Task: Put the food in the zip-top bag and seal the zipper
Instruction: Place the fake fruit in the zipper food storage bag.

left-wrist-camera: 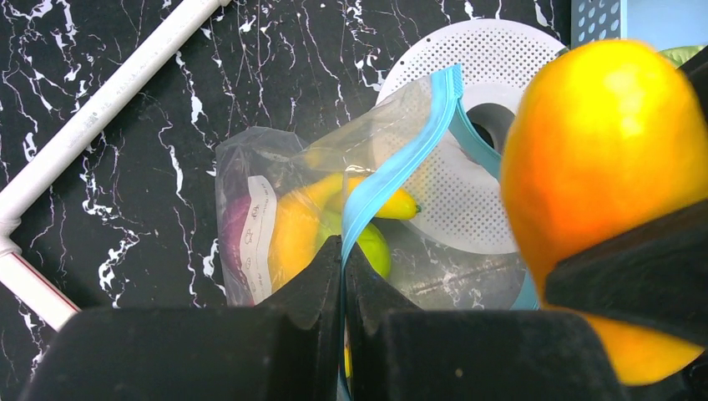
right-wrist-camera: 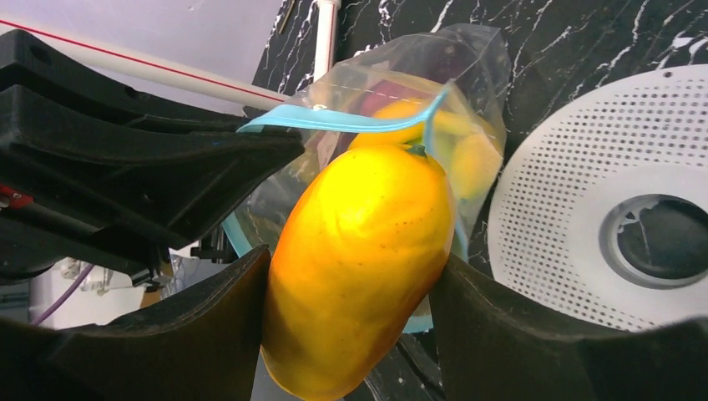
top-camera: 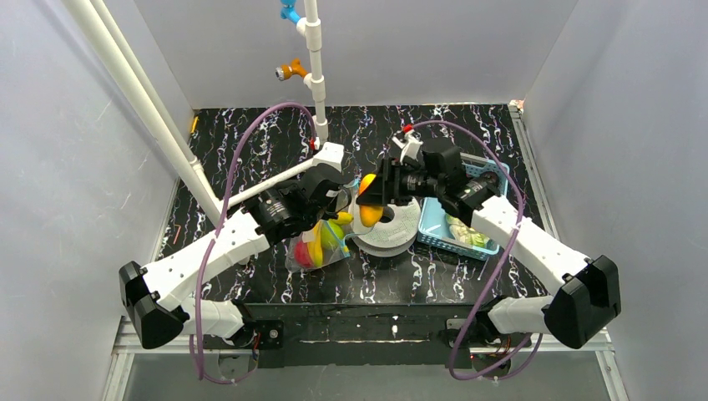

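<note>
Right wrist view, nearest plane: the right gripper (right-wrist-camera: pixel 351 280) grips the yellow-orange piece (right-wrist-camera: pixel 359 267) across its middle, one black finger on each flank, the jaws standing wide around its girth. The piece's long axis runs forward, out from between the fingers, and its far tip points at the bag mouth.

Next plane: the zipper (right-wrist-camera: pixel 334 119), a teal-blue strip, arches just over that tip and appears to touch it. In the left wrist view the left gripper (left-wrist-camera: pixel 343 259) is closed tight on the zipper (left-wrist-camera: pixel 401 167), pinching one lip and holding it up, so that the mouth opens toward the right arm. The right arm is thus the nearer to the opening with the food; judged from this, the coming move is a push along the piece's own long axis, down and to the left into the mouth, with the tip passing under the raised lip, not against it.

Beyond the lip: the zip-top bag (left-wrist-camera: pixel 250 192) hangs clear and crinkled, already holding a banana (left-wrist-camera: pixel 392 205), a green pear (left-wrist-camera: pixel 373 249) and a purple eggplant (left-wrist-camera: pixel 234 225).

Farther: a white perforated disc (top-camera: pixel 392 230) lies on the black marbled table (top-camera: pixel 250 134) just beside the bag, and a light-blue basket (top-camera: pixel 432 224) stands right of the disc.
</note>
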Motion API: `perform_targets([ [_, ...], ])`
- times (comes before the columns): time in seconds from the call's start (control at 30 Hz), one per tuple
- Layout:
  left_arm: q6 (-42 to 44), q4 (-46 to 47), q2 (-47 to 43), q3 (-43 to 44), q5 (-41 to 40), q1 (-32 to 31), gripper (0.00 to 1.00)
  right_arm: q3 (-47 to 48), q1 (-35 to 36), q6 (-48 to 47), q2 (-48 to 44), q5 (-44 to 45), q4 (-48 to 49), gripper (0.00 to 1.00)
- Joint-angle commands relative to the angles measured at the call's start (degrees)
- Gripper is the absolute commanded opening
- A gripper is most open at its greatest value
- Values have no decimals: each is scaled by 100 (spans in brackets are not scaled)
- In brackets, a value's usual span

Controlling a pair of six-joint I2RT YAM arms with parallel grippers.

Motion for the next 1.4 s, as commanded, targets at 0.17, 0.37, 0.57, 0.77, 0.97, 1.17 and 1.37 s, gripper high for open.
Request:
perform_targets([
  [0.17, -84, -64, -82, 133, -19, 21, 0, 44, 1053, 63, -156, 2235, 692, 18],
  [0.37, -111, -27, -58, 170, -57, 20, 0, 135, 1314, -78, 128, 2309, 597, 35],
  [0.57, -83, 16, -56, 184, -69, 20, 0, 53, 1505, 5, 349, 2194, 742, 58],
  [0.77, -94, 32, -58, 125, -71, 21, 0, 91, 1534, 31, 638, 1983, 701, 71],
  [0.97, -117, 53, -87, 74, -44, 20, 0, 106, 1560, 218, 850, 1922, 626, 80],
  [1.17, -81, 129, -103, 27, -39, 21, 0, 246, 1569, 133, 859, 1965, 415, 91],
  [1.37, -67, 155, -153, -54, -116, 19, 0, 160, 1567, -91, 498, 2280, 517, 92],
])
